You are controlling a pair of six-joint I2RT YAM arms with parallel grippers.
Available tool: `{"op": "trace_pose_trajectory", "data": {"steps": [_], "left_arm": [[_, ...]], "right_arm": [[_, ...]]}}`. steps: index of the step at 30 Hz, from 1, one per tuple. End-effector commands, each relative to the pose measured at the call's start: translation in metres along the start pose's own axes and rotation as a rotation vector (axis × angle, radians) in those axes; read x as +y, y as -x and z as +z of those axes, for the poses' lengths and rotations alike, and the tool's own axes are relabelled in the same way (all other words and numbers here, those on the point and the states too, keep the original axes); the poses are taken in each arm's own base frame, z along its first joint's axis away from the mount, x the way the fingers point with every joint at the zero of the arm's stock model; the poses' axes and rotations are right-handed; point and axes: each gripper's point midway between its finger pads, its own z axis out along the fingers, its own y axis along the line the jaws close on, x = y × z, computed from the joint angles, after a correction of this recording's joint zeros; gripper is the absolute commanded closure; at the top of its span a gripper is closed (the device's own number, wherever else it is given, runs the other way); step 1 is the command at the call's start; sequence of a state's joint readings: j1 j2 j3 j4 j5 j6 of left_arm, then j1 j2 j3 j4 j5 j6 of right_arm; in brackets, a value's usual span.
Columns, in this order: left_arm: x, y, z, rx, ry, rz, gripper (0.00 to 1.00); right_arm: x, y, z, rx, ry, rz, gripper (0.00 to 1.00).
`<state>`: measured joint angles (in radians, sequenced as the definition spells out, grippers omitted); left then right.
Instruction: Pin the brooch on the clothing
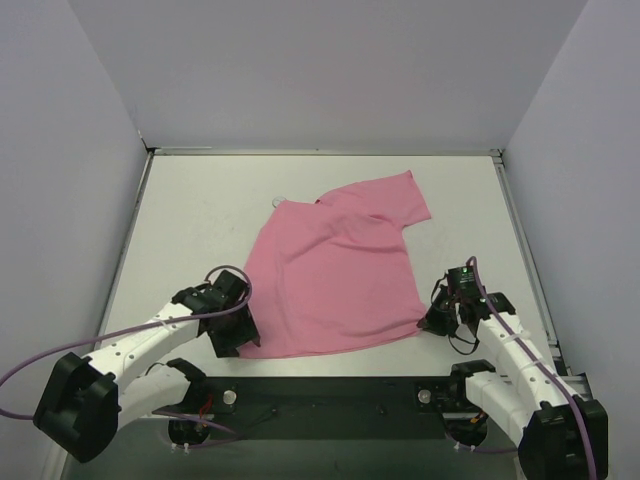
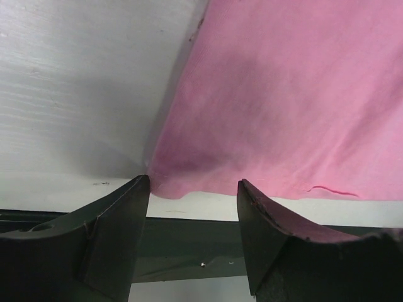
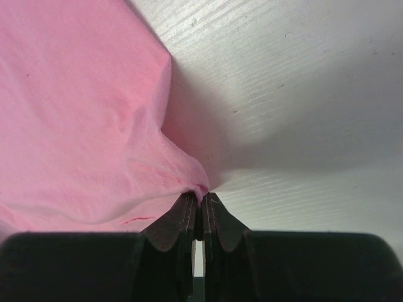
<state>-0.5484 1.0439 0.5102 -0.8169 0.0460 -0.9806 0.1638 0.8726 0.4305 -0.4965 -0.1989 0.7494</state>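
the pink t-shirt is laid on the worktop, its near right corner pinched between the closed right fingers, its near left corner just ahead of the parted left fingers.

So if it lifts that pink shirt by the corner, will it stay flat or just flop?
Probably flop: where the right gripper pinches its corner, the shirt bunches into soft folds. It looks thin and light, lying nearly flat with creases on the table. Pushed, it would likely wrinkle rather than slide whole.
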Motion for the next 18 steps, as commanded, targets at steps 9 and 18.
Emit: {"op": "trace_pose_trajectory", "data": {"steps": [9, 18], "left_arm": [[0.019, -0.002, 0.003, -0.04, 0.084, -0.036, 0.4], [0.017, -0.007, 0.018, -0.03, 0.061, -0.037, 0.48]], "right_arm": [[0.01, 0.005, -0.006, 0.017, 0.021, -0.019, 1.0], [0.011, 0.004, -0.006, 0.027, 0.023, -0.023, 1.0]]}}
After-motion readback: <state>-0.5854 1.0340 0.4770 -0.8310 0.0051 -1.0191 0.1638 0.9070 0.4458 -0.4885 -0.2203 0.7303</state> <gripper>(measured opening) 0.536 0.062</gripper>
